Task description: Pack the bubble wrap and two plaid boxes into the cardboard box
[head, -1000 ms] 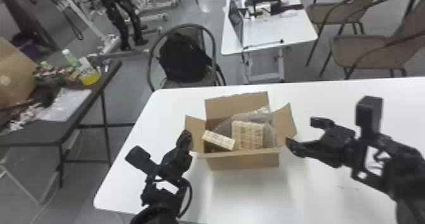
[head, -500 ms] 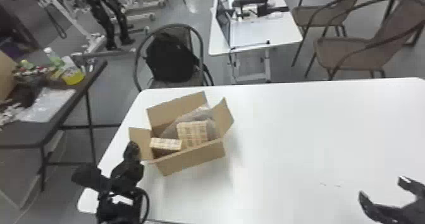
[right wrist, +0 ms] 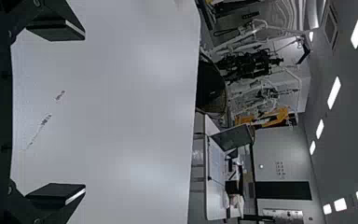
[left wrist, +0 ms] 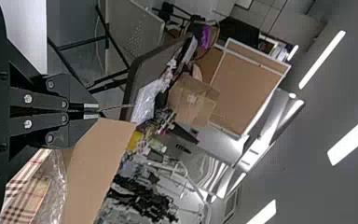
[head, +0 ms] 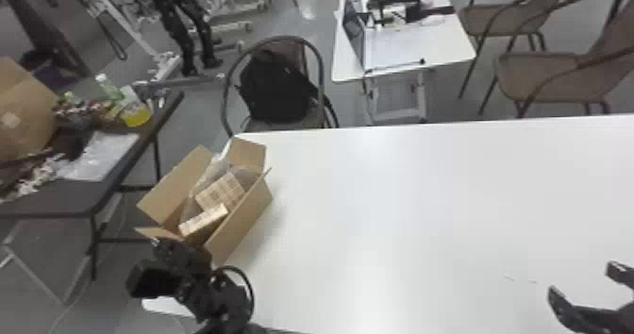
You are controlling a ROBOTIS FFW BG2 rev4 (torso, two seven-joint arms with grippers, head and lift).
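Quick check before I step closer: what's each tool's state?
Left tool: closed on a flap of the cardboard box.
Right tool: open, holding nothing.

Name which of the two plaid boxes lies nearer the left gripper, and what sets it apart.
The plaid box showing a narrow side is nearer the left gripper; the other plaid box shows a broader face and lies farther off.

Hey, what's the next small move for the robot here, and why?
I'd probably open the left claw now, letting go of the cardboard box: the claw pinches a flap, the box is right at the table's left edge, and both plaid boxes are inside.
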